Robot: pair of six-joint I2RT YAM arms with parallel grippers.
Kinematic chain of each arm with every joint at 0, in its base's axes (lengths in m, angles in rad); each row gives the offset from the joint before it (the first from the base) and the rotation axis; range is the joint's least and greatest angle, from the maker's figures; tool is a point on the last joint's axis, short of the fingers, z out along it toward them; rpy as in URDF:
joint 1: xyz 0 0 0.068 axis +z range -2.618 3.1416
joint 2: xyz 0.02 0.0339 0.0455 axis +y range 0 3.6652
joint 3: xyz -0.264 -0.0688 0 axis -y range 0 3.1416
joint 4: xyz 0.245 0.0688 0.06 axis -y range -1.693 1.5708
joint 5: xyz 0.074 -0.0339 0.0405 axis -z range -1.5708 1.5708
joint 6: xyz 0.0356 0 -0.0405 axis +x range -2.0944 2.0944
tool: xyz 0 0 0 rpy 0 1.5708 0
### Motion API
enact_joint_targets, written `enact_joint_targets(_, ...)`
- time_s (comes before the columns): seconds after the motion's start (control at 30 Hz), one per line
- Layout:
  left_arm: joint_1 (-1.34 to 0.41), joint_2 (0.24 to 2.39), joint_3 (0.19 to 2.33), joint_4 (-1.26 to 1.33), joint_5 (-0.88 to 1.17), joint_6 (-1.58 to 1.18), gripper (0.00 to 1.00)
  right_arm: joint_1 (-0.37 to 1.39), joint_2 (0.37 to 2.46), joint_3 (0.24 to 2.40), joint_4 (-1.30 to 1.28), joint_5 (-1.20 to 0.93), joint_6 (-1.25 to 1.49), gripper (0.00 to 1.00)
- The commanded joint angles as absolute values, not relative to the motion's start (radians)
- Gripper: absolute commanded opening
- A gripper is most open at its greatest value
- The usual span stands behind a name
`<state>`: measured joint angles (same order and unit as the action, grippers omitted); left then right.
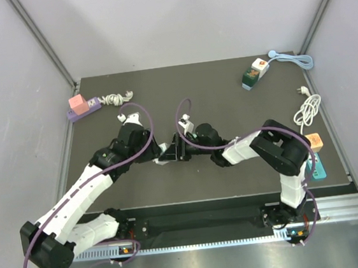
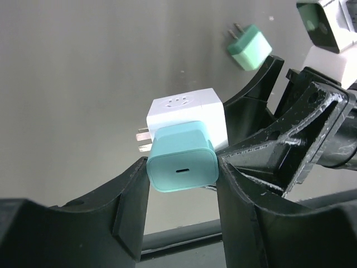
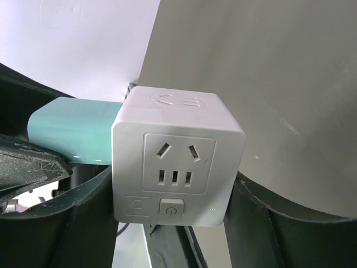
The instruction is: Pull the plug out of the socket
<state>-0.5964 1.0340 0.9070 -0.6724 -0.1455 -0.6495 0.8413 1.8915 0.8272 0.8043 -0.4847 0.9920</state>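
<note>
At the middle of the dark counter (image 1: 227, 103), the two arms are seen meeting nose to nose, with a teal plug (image 2: 181, 159) and a white cube-shaped socket (image 3: 177, 162) held between them. The plug is clamped on both flanks by the left end effector (image 2: 179, 167), whose fingers are set about half apart and pressed against the teal casing, the charging port turned toward the wrist camera. The socket is flanked by the right end effector (image 3: 173, 184), opened fairly wide, with a finger laid against each side of the cube and its outlet face and switch turned toward that wrist camera. The plug is shown butted against one side face of the socket; whether its pins are seated inside cannot be made out. A second, pale green plug (image 2: 249, 47) is seen lying on the counter beyond. A pink block on a purple power strip (image 1: 81, 108) is placed at the back left, and a coiled white cable (image 1: 307, 109) at the right edge.
</note>
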Motion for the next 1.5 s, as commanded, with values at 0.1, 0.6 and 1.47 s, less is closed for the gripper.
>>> enact_joint_targets(0.1, -0.597, 0.891, 0.856, -0.509, -0.101, -0.658, 0.00, 0.815, 1.796, 0.766, 0.668, -0.236, 0.989, 0.00)
enact_joint_targets(0.6, -0.597, 1.003, 1.104, -0.735, -0.166, -0.749, 0.00, 0.870, 1.796, 0.880, 0.389, -0.121, 0.864, 0.00)
enact_joint_targets(1.47, -0.595, 0.885, 1.015, -0.606, -0.135, -0.707, 0.00, 0.747, 1.528, 0.755, 0.430, -0.151, 0.853, 0.00)
